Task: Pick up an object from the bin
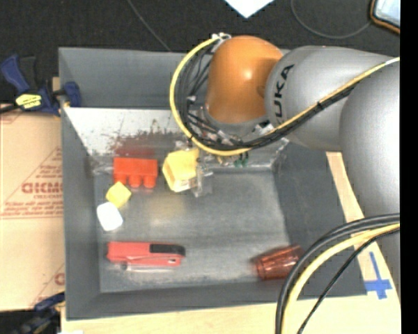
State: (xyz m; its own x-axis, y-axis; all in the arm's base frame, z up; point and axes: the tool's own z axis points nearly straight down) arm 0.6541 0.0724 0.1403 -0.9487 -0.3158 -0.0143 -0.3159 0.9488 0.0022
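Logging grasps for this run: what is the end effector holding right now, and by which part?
Cannot be told. The end effector sits against the yellow block beside the red brick, but the arm hides any grip.

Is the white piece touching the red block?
No, the white piece lies apart from the red block, with a small yellow cube between them.

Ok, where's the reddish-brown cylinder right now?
In the camera view, the reddish-brown cylinder lies on its side at the lower right of the bin, apart from the flat red tool to its left.
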